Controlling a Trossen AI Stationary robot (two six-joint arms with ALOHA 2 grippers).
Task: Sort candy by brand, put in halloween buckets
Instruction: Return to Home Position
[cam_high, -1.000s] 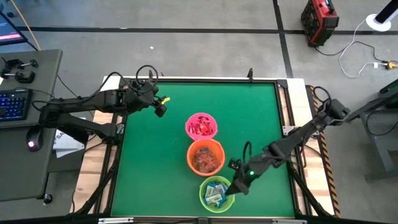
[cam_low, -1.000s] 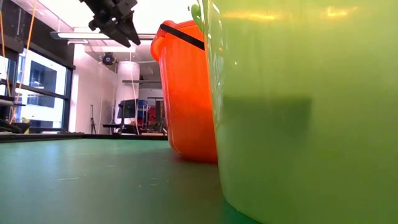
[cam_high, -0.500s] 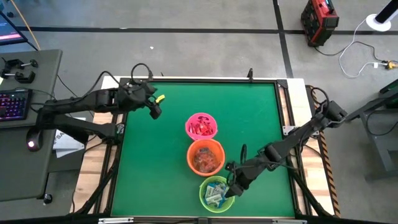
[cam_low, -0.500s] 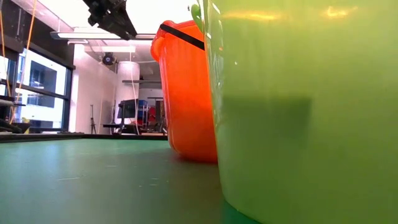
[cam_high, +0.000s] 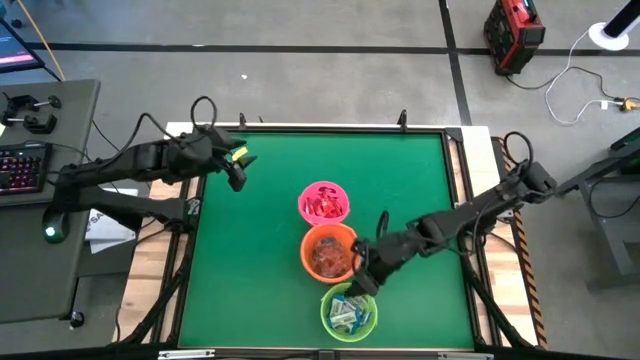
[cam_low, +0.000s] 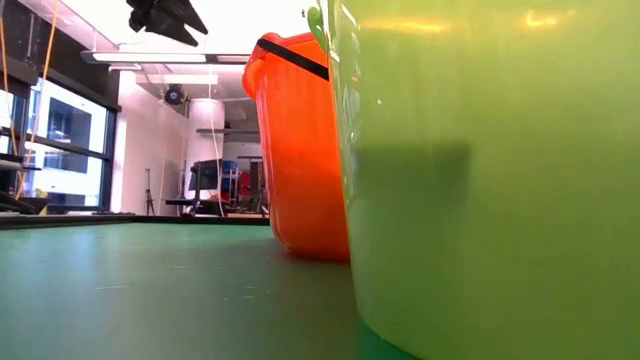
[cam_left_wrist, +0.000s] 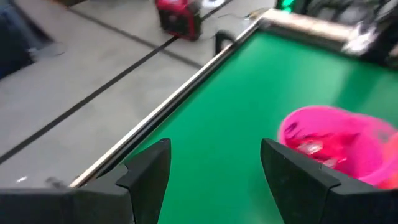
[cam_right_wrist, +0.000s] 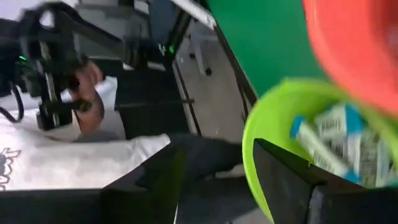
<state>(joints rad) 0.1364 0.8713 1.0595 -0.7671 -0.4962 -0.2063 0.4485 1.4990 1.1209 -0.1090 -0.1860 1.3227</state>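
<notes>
The right gripper (cam_high: 362, 282) hovers spread and empty at 1 o'clock off the lime green bucket (cam_high: 325, 315), which stands at the table's (cam_high: 250, 260) 6 o'clock edge. The left gripper (cam_high: 236, 172), also spread and empty, hangs near 10 o'clock. No candy lies loose: blue-and-white packets (cam_high: 345, 312) fill the green bucket and red candies (cam_high: 322, 206) the pink bucket (cam_high: 324, 182), so I'd say homing is in hand. Next the right arm must rise clear of the orange bucket (cam_high: 304, 252).

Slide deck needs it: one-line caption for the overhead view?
Candy in pink bucket, orange bucket, green bucket; right tool open between orange and green, left tool open at table edge.
</notes>
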